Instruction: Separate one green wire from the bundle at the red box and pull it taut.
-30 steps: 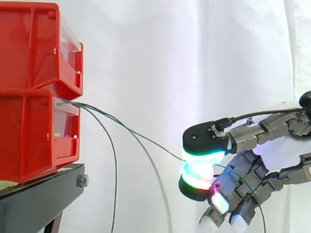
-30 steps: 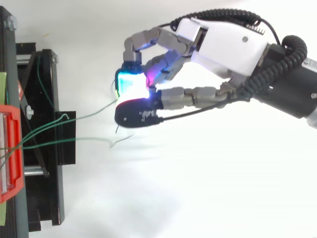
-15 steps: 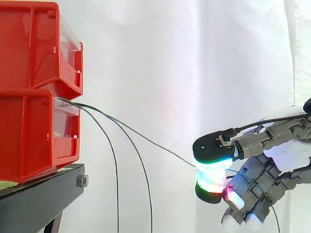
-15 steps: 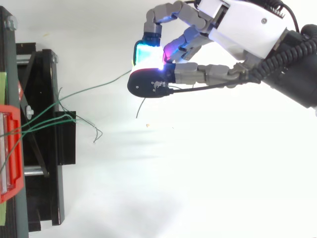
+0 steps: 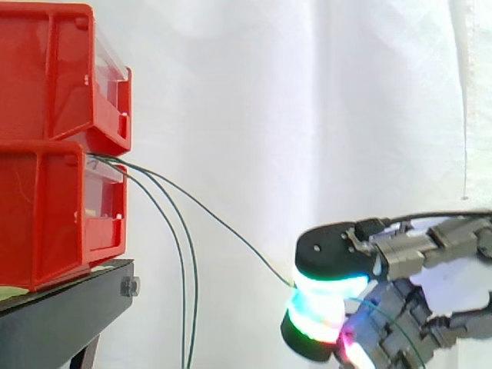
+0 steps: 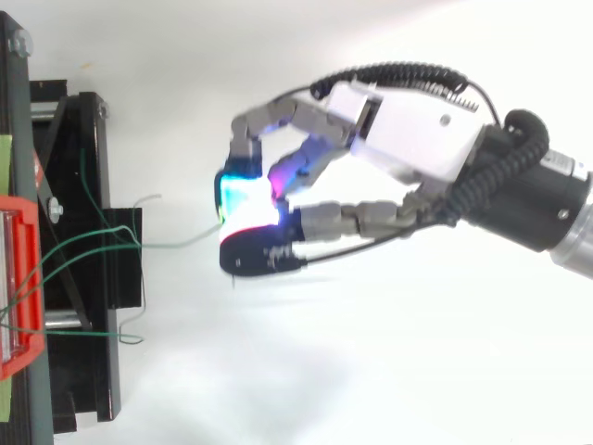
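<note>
Side view: the robot hand (image 5: 335,250) was seen low and well to the right of the stacked red box (image 5: 54,215), with its glowing pads (image 5: 323,311) pinched shut on one green wire (image 5: 231,232). That wire was drawn out from the front of the box, at the seam between the upper and lower bins, in a nearly straight downward slope to the pinch. Two other green strands (image 5: 185,292) were left hanging loose beside the black stand (image 5: 69,307). From the top view, a slight bend could be made out in the held wire (image 6: 176,245) just before the pads, so it was judged close to taut but not fully so. Several risks were judged from here. The thin wire could be lost from between the pads if it were pulled harder than the pinch could hold. Its far end could be dragged out of the box, or the box shifted on the stand, if the pull were carried on past tautness. A loose strand could be caught and drawn along if it crossed the held one near the box.
</note>
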Robot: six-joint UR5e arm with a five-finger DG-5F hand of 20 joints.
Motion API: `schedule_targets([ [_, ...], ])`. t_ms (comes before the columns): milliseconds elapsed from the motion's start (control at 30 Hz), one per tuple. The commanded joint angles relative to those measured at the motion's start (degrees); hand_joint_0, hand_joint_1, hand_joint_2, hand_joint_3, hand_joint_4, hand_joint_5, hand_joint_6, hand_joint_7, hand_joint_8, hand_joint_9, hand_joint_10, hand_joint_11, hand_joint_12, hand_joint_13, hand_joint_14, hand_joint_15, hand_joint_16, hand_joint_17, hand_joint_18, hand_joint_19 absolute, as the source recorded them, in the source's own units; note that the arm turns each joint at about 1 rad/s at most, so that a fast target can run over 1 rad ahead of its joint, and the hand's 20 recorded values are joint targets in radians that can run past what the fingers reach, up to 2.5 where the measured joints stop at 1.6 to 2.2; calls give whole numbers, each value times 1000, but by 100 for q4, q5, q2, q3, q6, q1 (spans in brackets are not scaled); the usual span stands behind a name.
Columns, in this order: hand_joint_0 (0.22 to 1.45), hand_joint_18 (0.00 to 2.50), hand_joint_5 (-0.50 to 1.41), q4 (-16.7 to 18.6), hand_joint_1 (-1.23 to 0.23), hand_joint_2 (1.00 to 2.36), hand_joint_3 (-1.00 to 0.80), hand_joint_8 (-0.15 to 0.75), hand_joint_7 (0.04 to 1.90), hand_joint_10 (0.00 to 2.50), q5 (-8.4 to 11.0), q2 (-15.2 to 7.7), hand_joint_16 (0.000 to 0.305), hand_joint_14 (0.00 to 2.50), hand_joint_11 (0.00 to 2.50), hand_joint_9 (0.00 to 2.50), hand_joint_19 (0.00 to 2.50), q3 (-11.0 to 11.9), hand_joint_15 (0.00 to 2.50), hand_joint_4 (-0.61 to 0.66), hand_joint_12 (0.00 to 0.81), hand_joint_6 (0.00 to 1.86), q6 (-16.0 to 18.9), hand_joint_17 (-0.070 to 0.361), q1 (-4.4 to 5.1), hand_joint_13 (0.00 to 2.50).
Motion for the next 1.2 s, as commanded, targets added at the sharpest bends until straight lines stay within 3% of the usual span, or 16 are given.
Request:
schedule_targets([
  [0, 593, 787, -142, 988, -745, 1026, -82, 275, 1341, 27, -502, 0, 51, 19, 966, 1037, 654, -300, 506, 34, 352, 867, -21, 114, 21, 874],
  [67, 593, 786, -142, 1207, -745, 1026, -83, 275, 1336, 26, -643, 0, 51, 18, 944, 1038, 646, -318, 506, 34, 351, 868, -21, 114, 21, 875],
  [167, 592, 783, -142, 1216, -744, 1026, -83, 276, 1338, 27, -730, 0, 51, 21, 942, 1036, 646, -318, 510, 36, 351, 867, -21, 114, 30, 874],
  [1167, 593, 776, -141, 1199, -744, 1027, -75, 271, 1353, 28, -722, 0, 50, 19, 926, 1056, 656, -318, 508, 29, 345, 866, -30, 113, 56, 881],
])
